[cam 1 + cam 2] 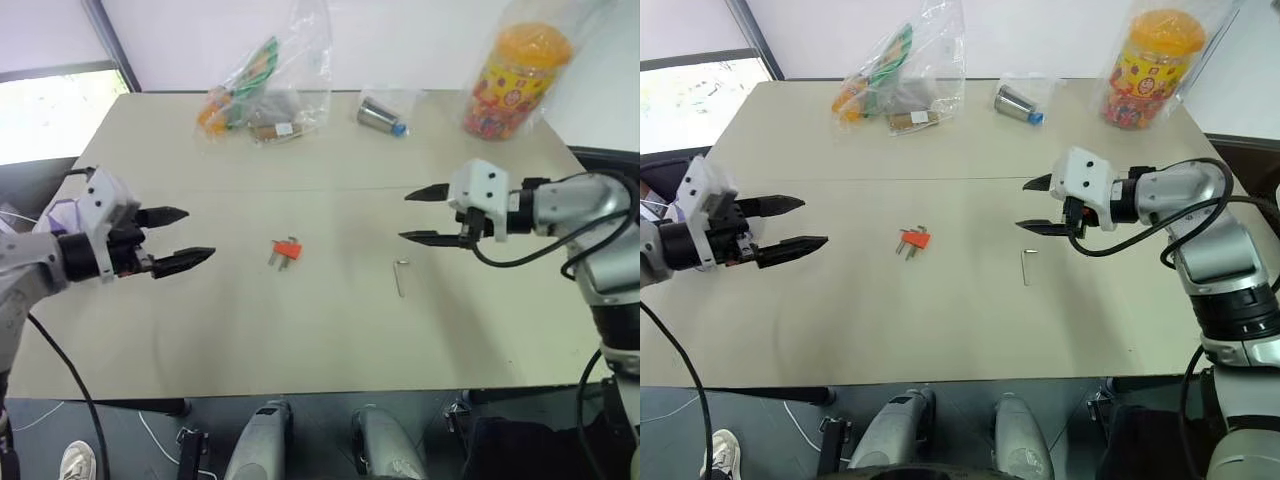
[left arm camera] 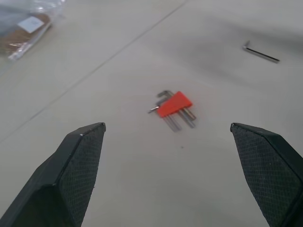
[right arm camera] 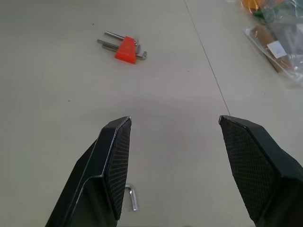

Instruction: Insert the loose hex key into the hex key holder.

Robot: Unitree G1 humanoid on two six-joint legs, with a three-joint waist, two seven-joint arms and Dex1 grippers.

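The red-orange hex key holder (image 1: 287, 249) lies flat at mid-frame, short grey keys protruding. The loose hex key (image 1: 400, 276), thin and grey, lies to its right, well apart.

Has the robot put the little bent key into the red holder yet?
Not yet. Nothing looks done: the loose hex key lies on the table, apart from the hex key holder. The left gripper and right gripper are open and empty. Picking up and inserting remain.
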